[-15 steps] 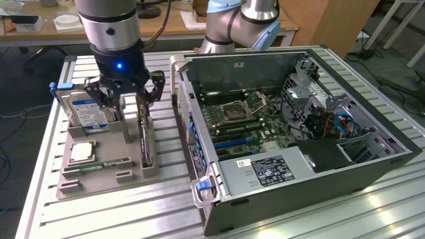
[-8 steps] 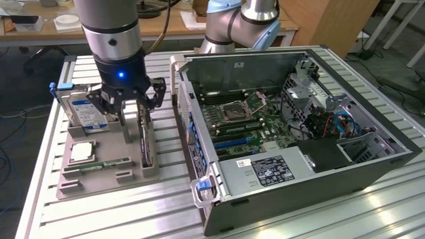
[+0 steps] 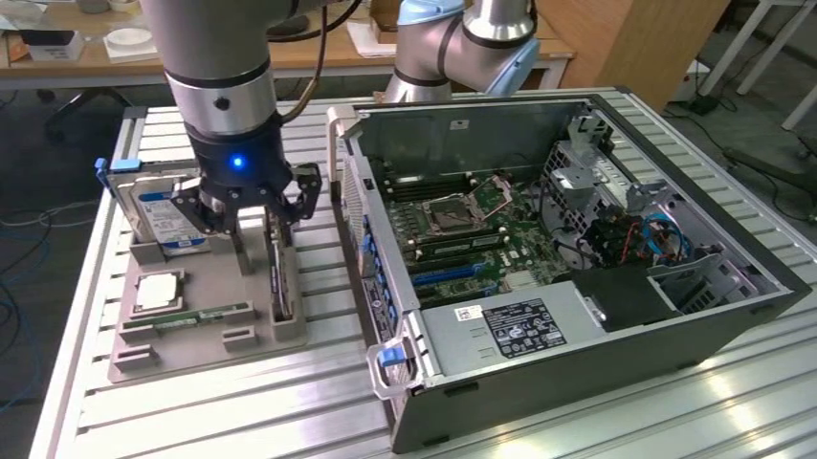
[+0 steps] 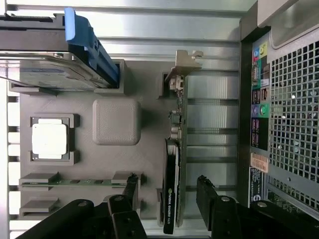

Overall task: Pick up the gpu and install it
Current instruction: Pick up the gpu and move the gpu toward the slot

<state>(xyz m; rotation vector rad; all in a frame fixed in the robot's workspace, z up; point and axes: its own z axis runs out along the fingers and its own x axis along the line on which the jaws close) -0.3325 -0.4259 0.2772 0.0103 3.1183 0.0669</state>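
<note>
Item 1, grasp. My gripper [image 3: 262,225] hangs directly over the grey moulded parts tray [image 3: 191,349]. My two black fingers [image 4: 130,185] are spread apart, one on each side of the card. In the wrist view there is a gap between each finger and the card, so I am grasping nothing.

Item 2, the task's thing. The thin black rectangular gpu [image 3: 277,277] stands on its long edge in the slot along the tray's side, at the exterior view's right. It is just beside the case. Its silver metal end bracket [image 4: 184,62] is at the far end. Its black shroud [image 4: 171,199] lies between my fingers. It is not installed.

Item 3, the other tray contents.
- A silver hard drive with a blue label [image 3: 166,215] stands on edge at the far end, toward the exterior view's left.
- A square silver processor chip [image 3: 160,290] lies flat in its recess nearer the front.
- A narrow green memory stick [image 3: 191,316] sits in a slot just in front of the chip.

Item 4, surroundings. A black desktop computer case [image 3: 575,354] lies open at the exterior view's right, with its green motherboard [image 3: 473,229] exposed. Tray and case both rest on a slatted aluminium table [image 3: 255,411].
</note>
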